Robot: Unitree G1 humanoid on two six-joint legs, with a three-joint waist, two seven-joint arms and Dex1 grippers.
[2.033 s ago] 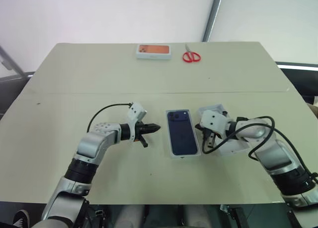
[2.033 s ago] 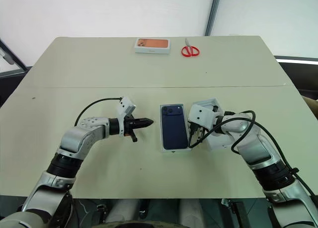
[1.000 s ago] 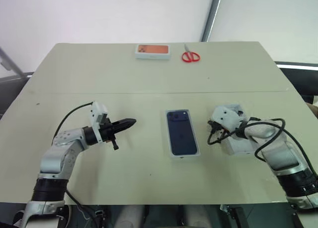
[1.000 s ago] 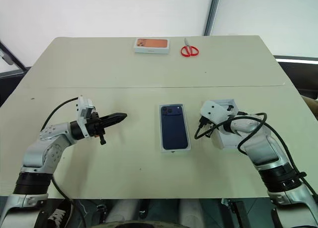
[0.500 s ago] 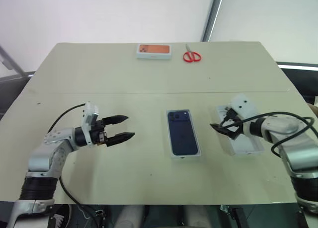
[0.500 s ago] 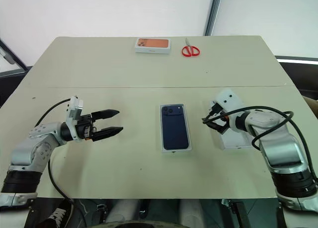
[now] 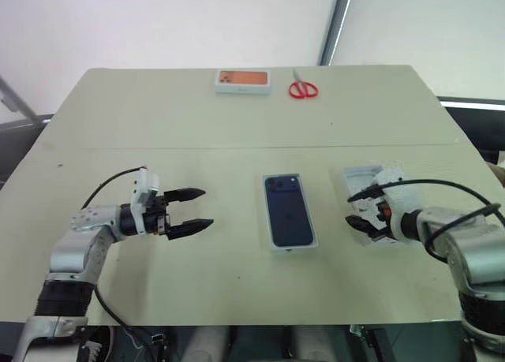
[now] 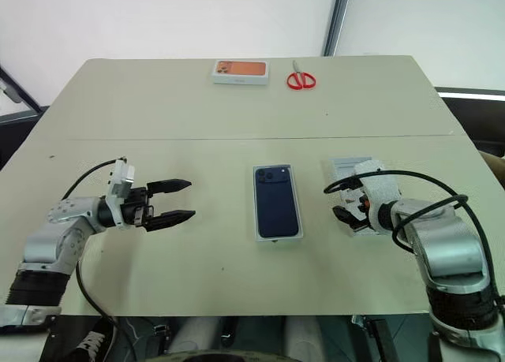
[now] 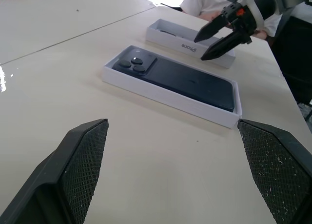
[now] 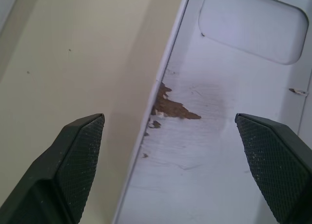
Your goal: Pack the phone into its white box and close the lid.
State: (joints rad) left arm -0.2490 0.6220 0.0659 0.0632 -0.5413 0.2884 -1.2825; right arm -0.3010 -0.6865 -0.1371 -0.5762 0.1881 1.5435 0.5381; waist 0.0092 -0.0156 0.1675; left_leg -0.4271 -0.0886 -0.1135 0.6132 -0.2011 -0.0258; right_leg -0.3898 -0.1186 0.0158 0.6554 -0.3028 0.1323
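Left end effector (image 7: 197,209) wide open, empty; right end effector (image 7: 357,209) likewise

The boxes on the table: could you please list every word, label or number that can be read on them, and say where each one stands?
"iPhone", seen upside down: on the side wall of the white open box beside the boxed phone, below the right gripper.
Box with the orange phone picture at the far edge of the table: any print is too small to read.
Red scissors: no text legible.
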